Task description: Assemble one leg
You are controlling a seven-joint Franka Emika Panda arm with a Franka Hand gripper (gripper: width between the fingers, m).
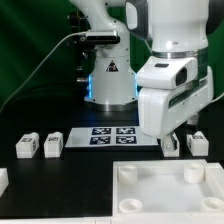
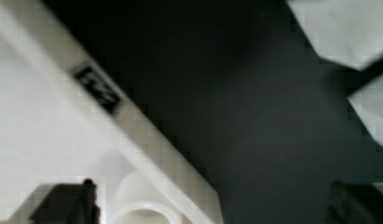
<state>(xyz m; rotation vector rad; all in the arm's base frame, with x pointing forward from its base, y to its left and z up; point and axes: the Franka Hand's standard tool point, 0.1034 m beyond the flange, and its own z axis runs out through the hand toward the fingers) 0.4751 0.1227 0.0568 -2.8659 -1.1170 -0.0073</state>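
The white Franka arm rises from the table's back edge and bends forward. Its bulky white wrist points down over the table, toward the exterior view's right edge. The black two-finger pincer hangs with its fingers spread wide, gripping nothing.

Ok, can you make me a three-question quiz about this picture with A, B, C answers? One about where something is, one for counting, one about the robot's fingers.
1. Where does the marker board lie?
A. between the left legs and the right legs
B. on top of a leg
C. hanging in the air

2. How many black tags does it carry?
A. two
B. four
C. six

3. The fingers are
A. open, holding nothing
B. shut on a leg
C. shut on the board

Answers: 1 A, legs stand on both sides of it. 2 B, two rows of two. 3 A, the wrist view shows them wide apart with nothing between.
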